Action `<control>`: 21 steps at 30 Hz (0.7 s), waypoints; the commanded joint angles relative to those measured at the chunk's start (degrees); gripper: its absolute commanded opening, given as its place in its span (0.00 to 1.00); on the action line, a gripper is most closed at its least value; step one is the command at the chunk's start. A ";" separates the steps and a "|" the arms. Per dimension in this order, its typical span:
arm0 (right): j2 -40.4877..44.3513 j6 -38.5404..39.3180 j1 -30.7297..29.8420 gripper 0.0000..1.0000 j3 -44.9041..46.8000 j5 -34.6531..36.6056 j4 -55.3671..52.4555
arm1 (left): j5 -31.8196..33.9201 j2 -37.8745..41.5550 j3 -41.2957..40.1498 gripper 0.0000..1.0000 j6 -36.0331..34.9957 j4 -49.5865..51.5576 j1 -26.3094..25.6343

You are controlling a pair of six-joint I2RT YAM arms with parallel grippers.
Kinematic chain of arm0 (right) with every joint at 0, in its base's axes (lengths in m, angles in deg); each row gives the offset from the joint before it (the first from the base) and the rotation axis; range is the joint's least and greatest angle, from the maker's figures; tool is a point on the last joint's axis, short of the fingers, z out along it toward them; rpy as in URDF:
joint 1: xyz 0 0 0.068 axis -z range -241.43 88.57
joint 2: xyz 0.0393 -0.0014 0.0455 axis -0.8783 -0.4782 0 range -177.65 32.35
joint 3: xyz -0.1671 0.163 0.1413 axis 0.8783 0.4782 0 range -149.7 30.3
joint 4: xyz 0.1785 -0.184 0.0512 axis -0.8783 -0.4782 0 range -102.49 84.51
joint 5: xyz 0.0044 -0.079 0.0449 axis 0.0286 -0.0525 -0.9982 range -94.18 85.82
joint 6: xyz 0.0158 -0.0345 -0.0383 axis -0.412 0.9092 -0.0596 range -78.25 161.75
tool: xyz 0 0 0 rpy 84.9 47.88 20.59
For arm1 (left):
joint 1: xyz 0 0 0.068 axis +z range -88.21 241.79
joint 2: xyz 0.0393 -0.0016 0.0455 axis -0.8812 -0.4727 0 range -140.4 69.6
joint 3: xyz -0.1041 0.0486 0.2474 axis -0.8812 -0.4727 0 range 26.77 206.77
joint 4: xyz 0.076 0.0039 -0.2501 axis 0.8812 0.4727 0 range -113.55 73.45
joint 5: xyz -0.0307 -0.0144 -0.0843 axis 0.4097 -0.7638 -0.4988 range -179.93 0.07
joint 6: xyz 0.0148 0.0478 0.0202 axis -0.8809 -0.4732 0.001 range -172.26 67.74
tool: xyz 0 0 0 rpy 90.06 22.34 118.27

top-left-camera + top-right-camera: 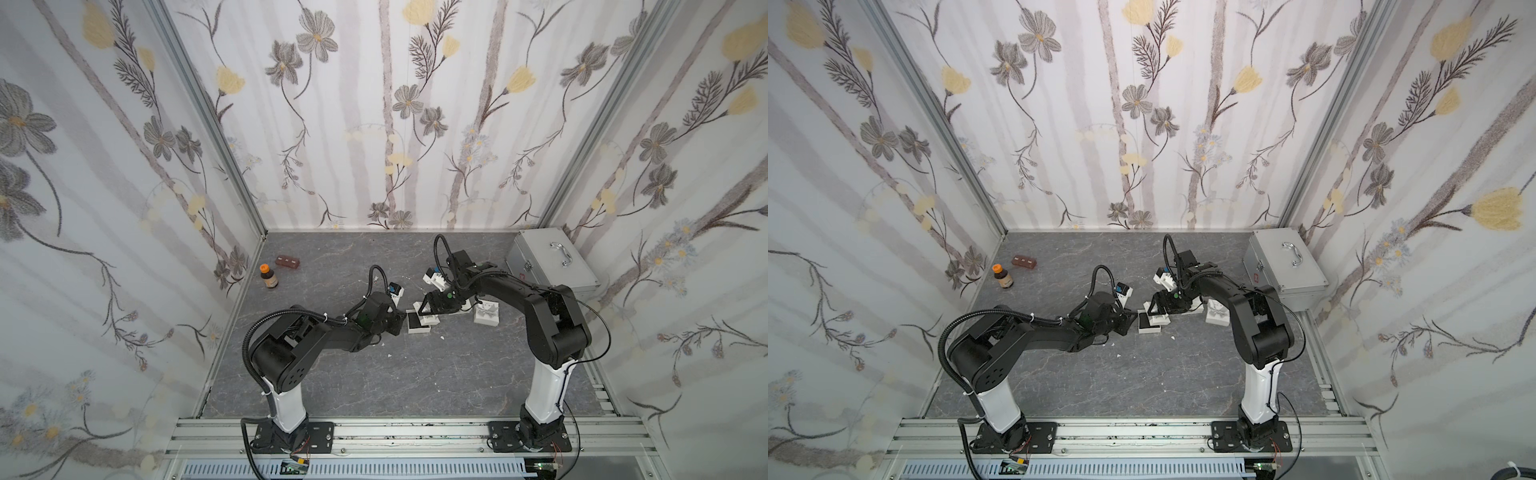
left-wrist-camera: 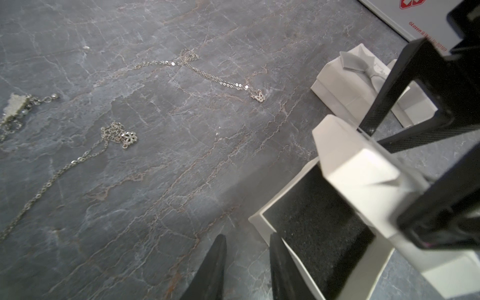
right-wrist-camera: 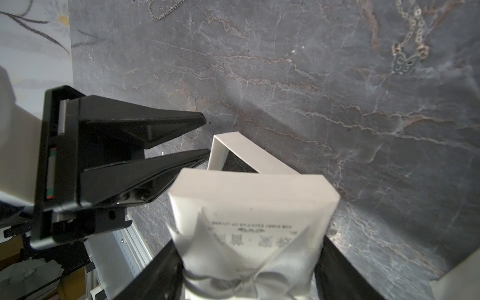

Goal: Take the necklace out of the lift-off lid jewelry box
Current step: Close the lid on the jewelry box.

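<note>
White lid (image 3: 253, 194) clamped in right gripper (image 3: 250, 241) above box base (image 2: 257, 220) for access; left gripper (image 2: 248, 236) parted, empty, likely steadying at nine o'clock.

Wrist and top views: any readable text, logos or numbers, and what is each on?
"GLosen" in red, then a blurred stretch that seems to end "BD169": on the white panel, partly hidden.
Small print on the box lid: upside down, too blurred to read.
Red mark on the metal case: too small to read.
</note>
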State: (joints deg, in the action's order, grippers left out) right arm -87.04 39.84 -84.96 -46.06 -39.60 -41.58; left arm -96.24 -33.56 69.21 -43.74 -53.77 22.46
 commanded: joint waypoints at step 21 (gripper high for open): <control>4.62 -10.92 -0.44 0.72 7.41 -0.08 10.65 | -3.01 -0.10 -4.93 0.30 3.79 -7.62 -1.27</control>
State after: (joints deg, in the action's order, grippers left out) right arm -82.41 30.55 -85.27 -38.63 -39.82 -34.68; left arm -99.12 -32.99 64.09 -41.01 -58.14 21.23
